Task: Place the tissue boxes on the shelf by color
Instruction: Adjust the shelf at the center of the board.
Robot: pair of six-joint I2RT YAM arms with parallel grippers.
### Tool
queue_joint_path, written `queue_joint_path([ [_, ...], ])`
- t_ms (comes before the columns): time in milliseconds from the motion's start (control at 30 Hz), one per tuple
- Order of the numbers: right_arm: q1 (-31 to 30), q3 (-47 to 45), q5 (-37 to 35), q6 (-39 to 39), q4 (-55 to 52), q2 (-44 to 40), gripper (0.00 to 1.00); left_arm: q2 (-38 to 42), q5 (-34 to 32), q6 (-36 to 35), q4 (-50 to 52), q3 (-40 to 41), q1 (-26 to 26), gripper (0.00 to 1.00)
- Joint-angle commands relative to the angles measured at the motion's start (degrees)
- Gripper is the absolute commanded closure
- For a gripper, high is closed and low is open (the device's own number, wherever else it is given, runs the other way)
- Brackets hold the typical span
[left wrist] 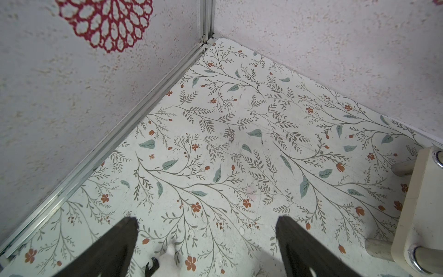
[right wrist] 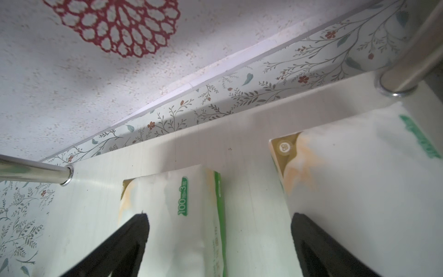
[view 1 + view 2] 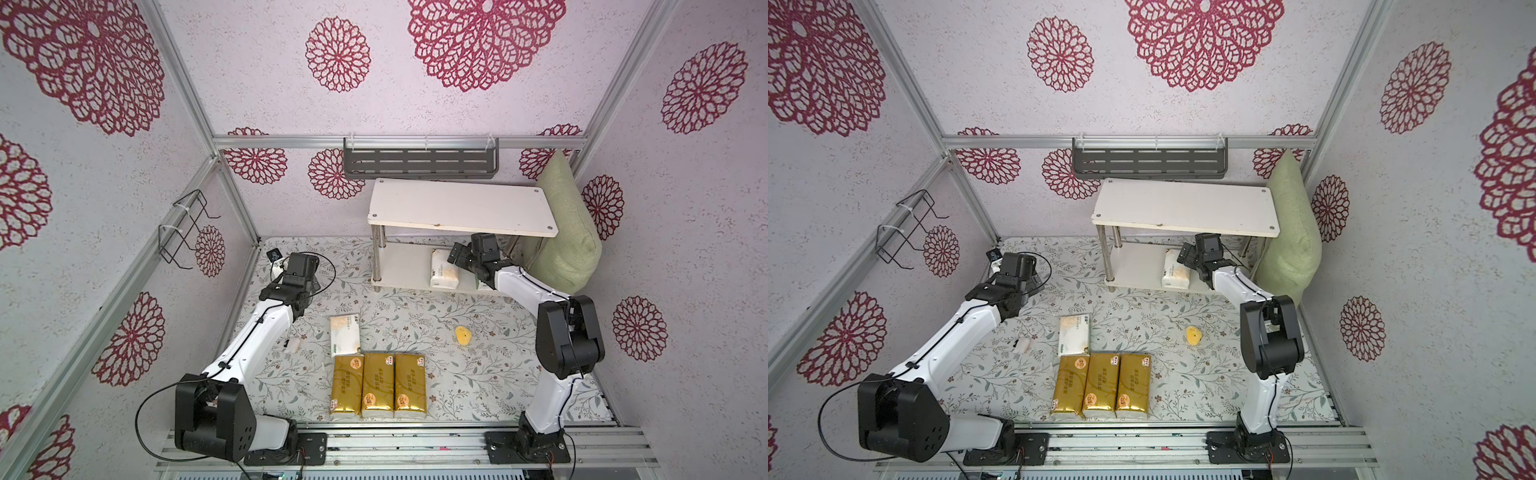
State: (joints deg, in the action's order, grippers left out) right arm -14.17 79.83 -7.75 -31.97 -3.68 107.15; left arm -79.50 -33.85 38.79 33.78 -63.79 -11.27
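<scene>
Under the top board of the shelf [image 3: 461,208], the right gripper [image 2: 219,215] is hanging with jaws spread wide, gripping nothing, over two white packs [image 2: 172,203] lying apart on the lower board [image 2: 96,203]. The left gripper [image 1: 206,220] is gaping empty over the far corner of the table [image 3: 415,324]. A third white pack [image 3: 344,334] is lying just beside three gold packs [image 3: 376,384] near the front edge. They are looking light, soft and slick-wrapped to me; pinching across the narrow width at mid-length seems safest. The right wrist view is showing both shelved packs, while in both top views the right arm [image 3: 519,282] is covering most of one.
</scene>
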Motion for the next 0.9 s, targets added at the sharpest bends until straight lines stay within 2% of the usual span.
queue_joint_path([
  [0, 0.81, 2.09, 1.48, -1.23, -0.39, -0.46, 0.01, 0.75, -0.96, -0.44, 0.26, 0.24, -0.65, 0.02],
  [167, 0.85, -0.06, 1.9, -1.68, 1.81, -1.93, 0.01, 0.89, -0.88, -0.55, 0.23, 0.16, -0.6, 0.02],
  [533, 0.39, -10.75, 2.53, -2.57, 10.17, -9.88, 0.01, 0.61, -0.59, -0.12, -0.03, -0.01, -0.68, 0.03],
  [867, -0.78, -12.66, 2.44, -2.14, 11.43, -12.47, 0.01, 0.75, -0.49, 0.14, 0.16, -0.55, -1.12, 0.03],
])
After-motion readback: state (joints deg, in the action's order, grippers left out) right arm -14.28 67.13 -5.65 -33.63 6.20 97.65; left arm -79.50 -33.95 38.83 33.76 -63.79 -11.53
